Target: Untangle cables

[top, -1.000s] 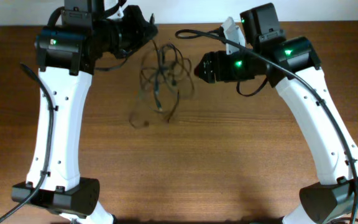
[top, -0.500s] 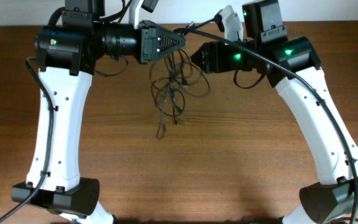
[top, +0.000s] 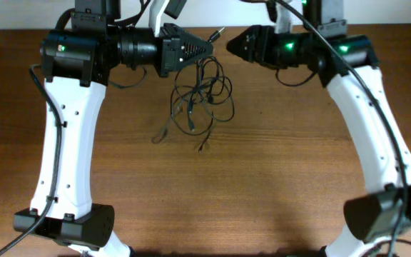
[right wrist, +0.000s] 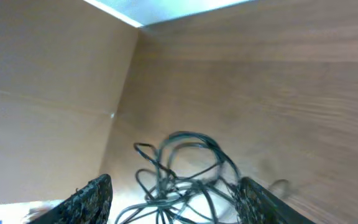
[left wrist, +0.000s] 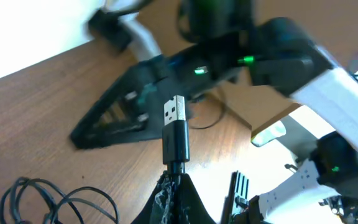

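Overhead, seeing the cables dangling as a loose knot just below the left gripper. Judging them light, limp and quick to snag. Clamping the left gripper on a stiff USB plug, likely the surest hold. Holding the right gripper spread wide and empty, tangle just ahead of its fingers. Favouring one outer loop over the knot's core for any pull.

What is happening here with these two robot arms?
Two arms are working on a knot of thin black cables. The left end effector pinches one cable just below its USB plug, and the knot spreads beneath it over the wooden table. The right end effector is open, close by, holding nothing.
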Available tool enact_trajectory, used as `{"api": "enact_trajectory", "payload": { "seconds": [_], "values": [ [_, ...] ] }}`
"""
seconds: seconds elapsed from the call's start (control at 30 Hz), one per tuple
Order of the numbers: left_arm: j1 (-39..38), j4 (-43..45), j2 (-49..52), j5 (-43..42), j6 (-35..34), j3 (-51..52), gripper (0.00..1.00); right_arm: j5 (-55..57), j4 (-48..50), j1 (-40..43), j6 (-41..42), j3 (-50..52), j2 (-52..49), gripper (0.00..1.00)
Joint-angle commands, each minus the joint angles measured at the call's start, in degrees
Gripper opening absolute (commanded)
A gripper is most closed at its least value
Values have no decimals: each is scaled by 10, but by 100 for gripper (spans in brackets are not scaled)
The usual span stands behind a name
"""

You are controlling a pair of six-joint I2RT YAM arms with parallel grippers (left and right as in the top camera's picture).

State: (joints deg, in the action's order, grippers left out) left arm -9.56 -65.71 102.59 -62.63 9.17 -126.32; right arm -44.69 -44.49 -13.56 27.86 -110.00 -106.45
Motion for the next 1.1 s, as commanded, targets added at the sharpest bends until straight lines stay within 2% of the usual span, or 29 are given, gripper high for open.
{"api": "enact_trajectory", "payload": {
  "seconds": [0.0,0.1,0.2,0.33,0.47,0.57,0.63,0.73,0.97,1.0,1.07],
  "values": [
    [-18,0,-3,-16,38,-4,0,-72,24,-23,25,4,-32,64],
    [-19,0,-3,-4,38,-4,0,-72,8,-32,26,4,-34,64],
    [-19,0,-3,-3,38,-4,0,-28,-46,-33,24,4,-36,64],
    [-19,0,-3,-3,38,-4,0,-12,-96,-33,-36,4,-36,64],
    [-19,1,-3,-3,38,-4,0,-45,-179,-34,-145,4,-36,64],
    [-19,7,-3,-3,38,-4,0,-42,-228,-41,-180,4,-36,61],
    [-19,16,-3,-8,33,-4,0,-11,-238,-49,-182,10,-36,56],
    [-17,47,-3,-10,-11,-4,0,30,-236,-56,-159,27,-36,53],
    [22,131,-4,-40,-115,-4,0,111,-177,-59,-81,101,-36,37],
    [28,145,-4,-40,-129,-4,0,116,-172,-59,-78,110,-36,32],
    [49,176,-4,-40,-155,-4,0,126,-170,-59,-78,120,-36,16]
  ]
}}
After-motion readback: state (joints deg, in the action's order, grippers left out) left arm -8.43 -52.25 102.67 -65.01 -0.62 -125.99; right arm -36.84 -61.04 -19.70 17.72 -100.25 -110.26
